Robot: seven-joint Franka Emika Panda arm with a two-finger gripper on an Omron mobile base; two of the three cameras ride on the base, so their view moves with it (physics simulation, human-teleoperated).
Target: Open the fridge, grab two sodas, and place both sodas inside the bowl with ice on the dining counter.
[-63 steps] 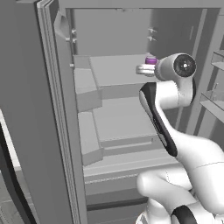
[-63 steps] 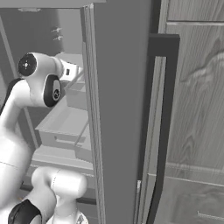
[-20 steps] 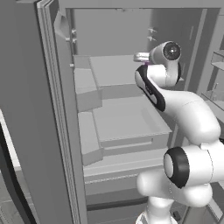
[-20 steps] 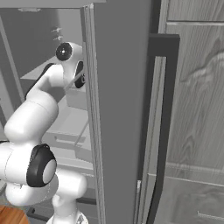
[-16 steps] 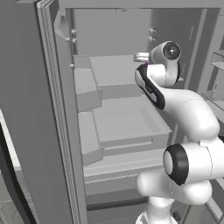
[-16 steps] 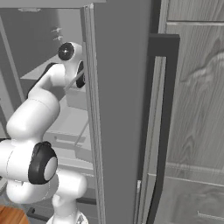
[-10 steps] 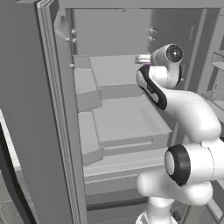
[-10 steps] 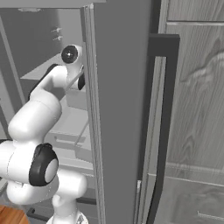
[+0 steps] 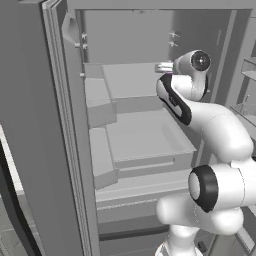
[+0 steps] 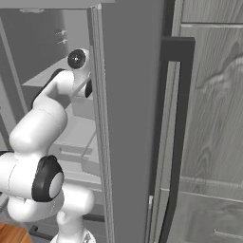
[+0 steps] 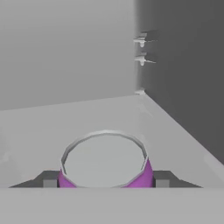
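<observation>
Fridge: the fridge (image 9: 45, 125) stands with its door swung wide, grey shelves bare in front of the arm.
Arm: reaching up to the upper shelf (image 9: 132, 80), wrist turned toward the back wall.
Gripper: a second ago the gripper (image 11: 105, 181) was spread wide; now the fingertips (image 11: 50, 180) sit against either side of the purple can (image 11: 105, 164), about half closed, and it looks held.
Can: on the upper shelf near the rear corner, its silver lid facing the hand camera, purple rim showing between the fingers.
What changed: the jaws came in and stopped; the arm barely shifted.
Meaning: first soda looks gripped, so lifting it out toward the bowl seems next; the second soda is not yet fetched.
</observation>
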